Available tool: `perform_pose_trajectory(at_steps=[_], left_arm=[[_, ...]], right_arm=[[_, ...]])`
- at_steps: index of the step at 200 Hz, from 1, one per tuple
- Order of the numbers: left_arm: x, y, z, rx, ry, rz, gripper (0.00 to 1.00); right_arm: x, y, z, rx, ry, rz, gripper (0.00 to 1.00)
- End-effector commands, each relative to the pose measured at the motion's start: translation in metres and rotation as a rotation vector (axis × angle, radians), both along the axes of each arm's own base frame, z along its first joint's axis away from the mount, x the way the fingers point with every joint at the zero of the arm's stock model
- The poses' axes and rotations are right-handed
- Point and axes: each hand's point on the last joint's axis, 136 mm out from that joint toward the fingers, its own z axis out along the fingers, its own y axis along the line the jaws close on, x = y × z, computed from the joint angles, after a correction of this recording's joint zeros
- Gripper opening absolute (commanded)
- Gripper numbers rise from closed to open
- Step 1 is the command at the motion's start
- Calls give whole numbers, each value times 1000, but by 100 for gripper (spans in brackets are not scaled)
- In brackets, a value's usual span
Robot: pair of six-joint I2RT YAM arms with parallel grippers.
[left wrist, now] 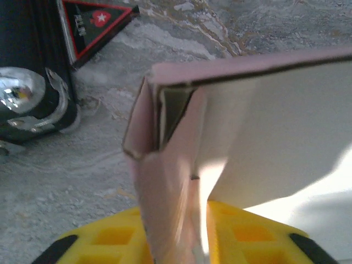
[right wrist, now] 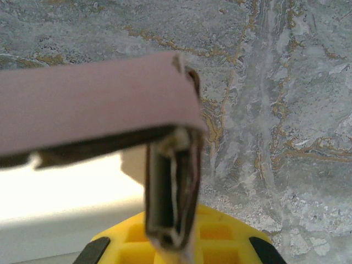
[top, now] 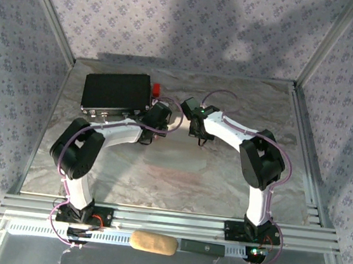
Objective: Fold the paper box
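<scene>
The paper box (left wrist: 275,121) is pale pink outside and whitish inside, partly folded, and held off the marbled table between both arms. In the left wrist view one upright pink side wall runs down between the yellow fingers (left wrist: 110,242); my left gripper (left wrist: 176,245) is closing on it. In the right wrist view the paper box (right wrist: 93,104) shows a doubled-over end wall clamped in my right gripper (right wrist: 171,245), which is shut on it. From above, the left gripper (top: 158,114) and right gripper (top: 196,125) face each other at the table's far middle, and the box between them is mostly hidden.
A larger black case (top: 116,92) lies at the far left, just behind the left gripper, its metal latch (left wrist: 30,102) close to the box. A small red object (top: 157,90) sits by the case's right end. A tan oblong (top: 153,243) rests on the near rail.
</scene>
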Motion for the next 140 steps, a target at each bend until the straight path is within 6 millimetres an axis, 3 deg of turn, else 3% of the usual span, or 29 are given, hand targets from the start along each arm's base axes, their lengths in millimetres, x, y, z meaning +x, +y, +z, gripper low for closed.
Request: perform_pose_trajectory(at_steps=[1, 56, 87, 140], left_arm=[[14, -2, 7, 9, -48, 5, 22], [19, -2, -3, 33, -83, 42, 15], [18, -1, -6, 71, -103, 69, 0], [7, 12, -6, 276, -159, 159, 0]], right_arm=[[-10, 1, -17, -9, 84, 20, 0], [-10, 4, -20, -13, 92, 25, 0], [-9, 2, -20, -21, 94, 22, 0], [-9, 1, -22, -25, 97, 15, 0]])
